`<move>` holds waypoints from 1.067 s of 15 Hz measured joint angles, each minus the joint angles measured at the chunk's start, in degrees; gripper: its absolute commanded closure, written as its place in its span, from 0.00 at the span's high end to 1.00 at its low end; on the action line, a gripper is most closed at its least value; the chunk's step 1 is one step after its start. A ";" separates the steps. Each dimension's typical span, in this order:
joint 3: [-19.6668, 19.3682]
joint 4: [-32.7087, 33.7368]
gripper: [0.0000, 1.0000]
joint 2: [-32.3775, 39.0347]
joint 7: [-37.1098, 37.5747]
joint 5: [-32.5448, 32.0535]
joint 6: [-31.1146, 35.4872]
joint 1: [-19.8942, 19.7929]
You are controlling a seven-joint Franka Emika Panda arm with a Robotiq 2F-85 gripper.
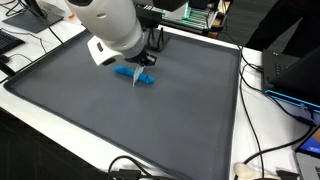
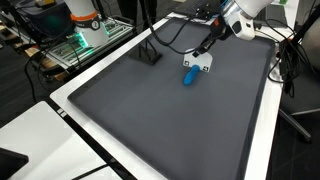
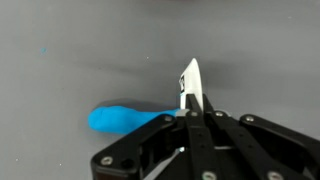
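Just beside closed fingers [image 3: 205,128], blue object [image 3: 125,118] on gray mat [image 3: 80,40].

One blue object [image 1: 135,77] just above centre frame, one small black stand [image 2: 150,55] at upper middle, one dark grey mat [image 2: 150,110], one white bench [image 1: 275,135].

Blue obj [image 3: 120,118]: right end hidden behind tool [image 3: 190,100], wrist view.

A mat [image 1: 130,125] covers most of the tabletop [image 1: 272,130]. An object [image 2: 188,78] lies on the mat, directly under the claw [image 3: 189,108]. A stand [image 2: 148,55] sits on the mat beside it (not touching).
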 measured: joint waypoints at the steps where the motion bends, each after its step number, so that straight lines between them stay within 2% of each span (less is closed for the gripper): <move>1: 0.00 -0.01 0.01 0.11 -0.15 0.00 -0.67 -0.01; 6: 0.02 -0.13 0.01 0.16 -0.56 0.01 -4.10 -0.04; 16: 0.02 -0.93 0.01 -1.44 -0.56 0.20 -4.25 -0.58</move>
